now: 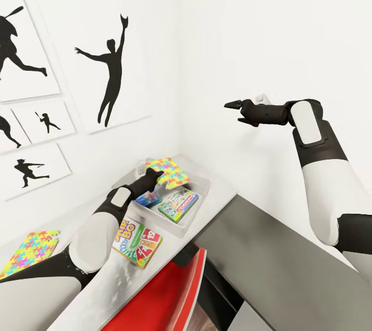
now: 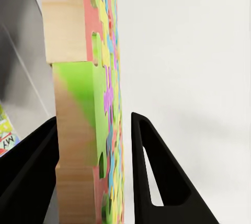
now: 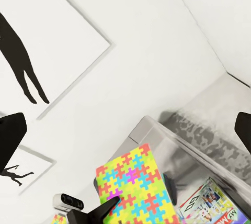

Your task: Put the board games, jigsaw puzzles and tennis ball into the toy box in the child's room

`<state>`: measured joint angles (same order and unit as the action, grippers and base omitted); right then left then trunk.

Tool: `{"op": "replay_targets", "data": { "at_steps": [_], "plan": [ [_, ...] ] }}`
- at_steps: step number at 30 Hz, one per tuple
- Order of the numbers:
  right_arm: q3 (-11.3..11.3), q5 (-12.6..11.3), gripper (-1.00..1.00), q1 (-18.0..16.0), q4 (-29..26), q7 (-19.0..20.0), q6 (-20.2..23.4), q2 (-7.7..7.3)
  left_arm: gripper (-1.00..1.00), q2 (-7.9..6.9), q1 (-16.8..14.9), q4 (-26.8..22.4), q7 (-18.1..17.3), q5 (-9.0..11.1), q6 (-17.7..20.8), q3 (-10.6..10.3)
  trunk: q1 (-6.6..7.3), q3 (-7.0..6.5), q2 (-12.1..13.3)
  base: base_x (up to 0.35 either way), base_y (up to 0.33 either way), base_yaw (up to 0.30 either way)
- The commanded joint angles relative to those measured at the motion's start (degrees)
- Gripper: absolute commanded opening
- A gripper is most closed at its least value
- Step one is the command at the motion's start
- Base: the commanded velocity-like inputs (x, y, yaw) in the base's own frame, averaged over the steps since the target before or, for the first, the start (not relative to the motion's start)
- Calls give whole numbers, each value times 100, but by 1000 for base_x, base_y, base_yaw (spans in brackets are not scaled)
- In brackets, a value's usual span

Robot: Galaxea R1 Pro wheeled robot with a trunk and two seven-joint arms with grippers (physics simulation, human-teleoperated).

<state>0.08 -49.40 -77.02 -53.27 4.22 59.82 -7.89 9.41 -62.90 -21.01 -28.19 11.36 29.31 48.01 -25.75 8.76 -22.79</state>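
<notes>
Red chair back (image 1: 165, 295), nearest, below the white table (image 1: 222, 202). Toy box (image 1: 199, 207) in the table's corner, holding two board games (image 1: 178, 203). Left gripper (image 1: 154, 175) clamps a jigsaw puzzle (image 1: 170, 172) over the box. Second puzzle (image 1: 28, 252) and card game (image 1: 137, 242) lie outside. Right gripper (image 1: 233, 106) raised, fingers spread, empty.

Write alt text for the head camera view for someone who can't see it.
The left end effector holds a colourful jigsaw puzzle over an open toy box on a white table, with board games already inside. The right arm's end effector hangs in mid-air near the wall.
</notes>
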Motion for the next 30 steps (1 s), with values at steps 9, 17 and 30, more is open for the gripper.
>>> {"op": "replay_targets", "data": {
  "at_steps": [9,17,30],
  "plan": [
    [1,44,100,-6,34,40,18,-2,-100,16,-3,-8,536,20,-3,76,-4,13,-13,0,0,0],
    [1,52,100,-6,36,36,18,82,-100,17,-3,-8,783,16,-17,85,-4,13,-13,0,0,0],
    [1,53,100,-6,36,35,18,103,-100,16,-3,-8,1420,26,-218,107,-4,13,-13,0,0,0]
  ]
}}
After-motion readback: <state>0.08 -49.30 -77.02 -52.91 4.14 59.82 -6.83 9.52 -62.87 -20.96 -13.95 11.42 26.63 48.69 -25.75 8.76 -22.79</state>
